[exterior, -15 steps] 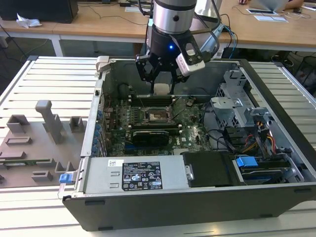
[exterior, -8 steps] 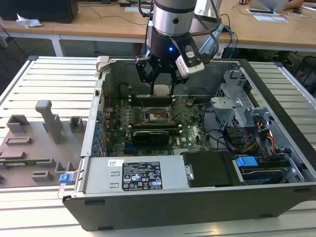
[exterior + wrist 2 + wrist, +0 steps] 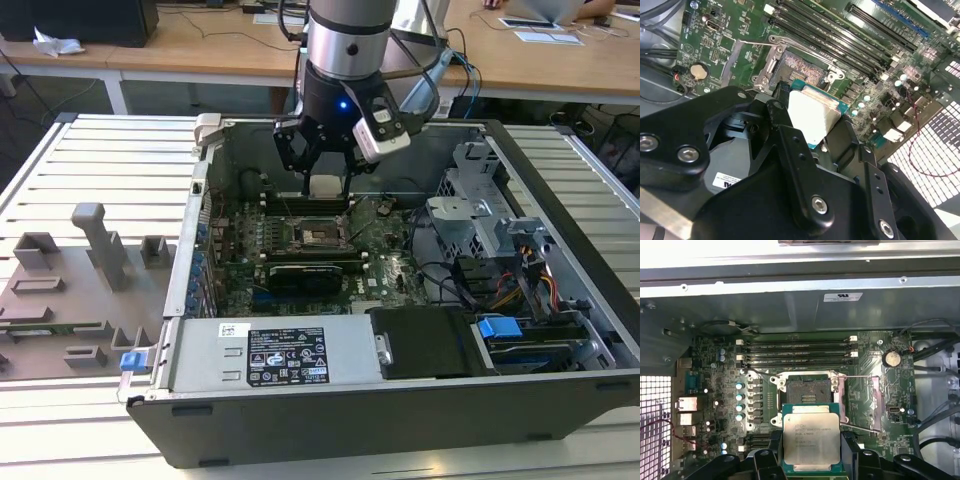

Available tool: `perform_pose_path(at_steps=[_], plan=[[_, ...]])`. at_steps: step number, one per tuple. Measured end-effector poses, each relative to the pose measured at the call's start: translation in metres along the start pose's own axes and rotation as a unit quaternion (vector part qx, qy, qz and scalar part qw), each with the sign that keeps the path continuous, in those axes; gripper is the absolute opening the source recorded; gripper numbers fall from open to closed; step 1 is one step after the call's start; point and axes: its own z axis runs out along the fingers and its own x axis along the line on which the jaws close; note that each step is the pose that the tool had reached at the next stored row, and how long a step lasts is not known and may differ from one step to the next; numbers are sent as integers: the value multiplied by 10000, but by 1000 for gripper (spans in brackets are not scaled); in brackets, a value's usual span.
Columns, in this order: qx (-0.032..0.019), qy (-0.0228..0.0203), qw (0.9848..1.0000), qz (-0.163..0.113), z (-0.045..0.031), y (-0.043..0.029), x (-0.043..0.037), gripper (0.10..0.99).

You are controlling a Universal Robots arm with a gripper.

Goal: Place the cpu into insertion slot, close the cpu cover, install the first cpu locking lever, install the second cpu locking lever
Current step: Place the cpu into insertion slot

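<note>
My gripper (image 3: 327, 178) hangs inside the open computer case, shut on the cpu (image 3: 811, 440), a flat square chip with a silvery top. In both wrist views a black finger (image 3: 850, 447) presses on each of two opposite edges of the chip. The cpu (image 3: 812, 117) is held level in the air, a little above the board. The insertion slot (image 3: 807, 390) lies uncovered just beyond it, its dark contact field showing. The cpu cover (image 3: 767, 67) stands raised along one side of the slot. Two thin wire levers (image 3: 860, 427) are swung away from the socket.
Long black memory slots (image 3: 797, 352) run beside the socket. A silver-grey power supply (image 3: 290, 350), cable bundles (image 3: 490, 290) and a drive cage (image 3: 470, 200) crowd the case. The case walls (image 3: 200, 200) ring the board. Grey fixtures (image 3: 90, 250) sit outside at the exterior view's left.
</note>
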Motion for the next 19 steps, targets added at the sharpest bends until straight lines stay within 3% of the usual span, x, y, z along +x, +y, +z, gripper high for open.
perform_pose_path(at_steps=[19], plan=[[0,0,10000,0,199,-17,-4,545]])
